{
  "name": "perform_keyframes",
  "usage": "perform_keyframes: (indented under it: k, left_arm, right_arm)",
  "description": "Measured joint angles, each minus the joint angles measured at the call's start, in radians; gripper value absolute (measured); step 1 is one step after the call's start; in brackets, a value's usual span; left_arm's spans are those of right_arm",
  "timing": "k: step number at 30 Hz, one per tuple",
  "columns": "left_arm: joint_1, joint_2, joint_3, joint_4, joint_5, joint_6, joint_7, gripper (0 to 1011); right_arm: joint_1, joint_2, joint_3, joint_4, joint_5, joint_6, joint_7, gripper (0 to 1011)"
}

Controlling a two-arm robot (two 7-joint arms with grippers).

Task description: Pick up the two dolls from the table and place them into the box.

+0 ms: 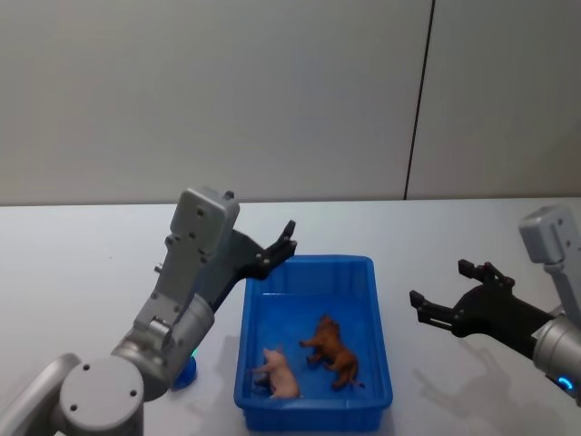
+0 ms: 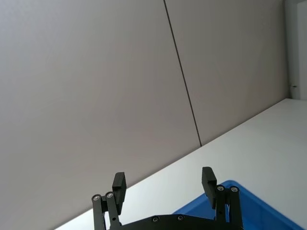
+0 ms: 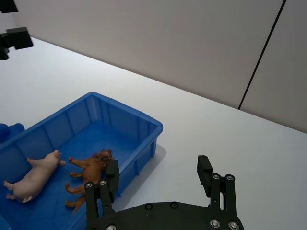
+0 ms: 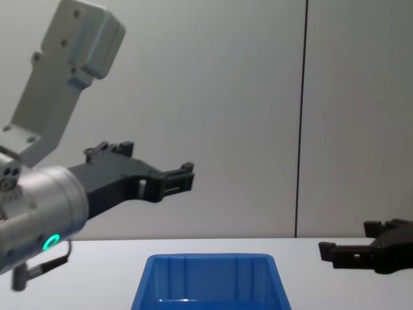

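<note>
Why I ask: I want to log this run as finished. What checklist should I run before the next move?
1. The pale pink doll is inside the box: ok, lying on its floor.
2. The reddish-brown doll is inside the box: ok, beside the pink one.
3. The left gripper is empty: ok, open, raised near the box's far left corner.
4. The right gripper is empty: ok, open, over the table to the right of the box.
5. The box stands upright on the table: ok.

Lab-like test room: bare grey panelled wall [image 1: 272, 91], plain white table [image 1: 73, 245].
</note>
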Motion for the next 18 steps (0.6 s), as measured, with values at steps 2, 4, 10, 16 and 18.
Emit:
perform_keyframes:
  k: [2,4,10,16,18]
  left_arm:
    - [0.015,0.012,-0.002,-0.017,-0.002,0.014,0.02,1001]
    - [0.029,0.02,-0.003,-0.029,-0.005,0.024,0.037,1001]
    - [0.096,0.068,-0.012,-0.085,-0.038,0.059,0.11,1001]
    - [0.174,0.121,-0.02,-0.129,-0.085,0.071,0.188,1001]
    - [0.199,0.137,-0.023,-0.14,-0.103,0.071,0.208,1001]
  right_arm:
    - [-0.002,0.003,0.002,0.0,0.003,-0.002,-0.001,1001]
    - [-0.003,0.005,0.004,0.0,0.005,-0.002,-0.002,1001]
    - [-0.005,0.01,0.008,-0.001,0.01,-0.005,-0.003,1001]
    - [-0.007,0.013,0.011,-0.002,0.014,-0.006,-0.004,1001]
    - [-0.007,0.014,0.012,-0.002,0.014,-0.006,-0.004,1001]
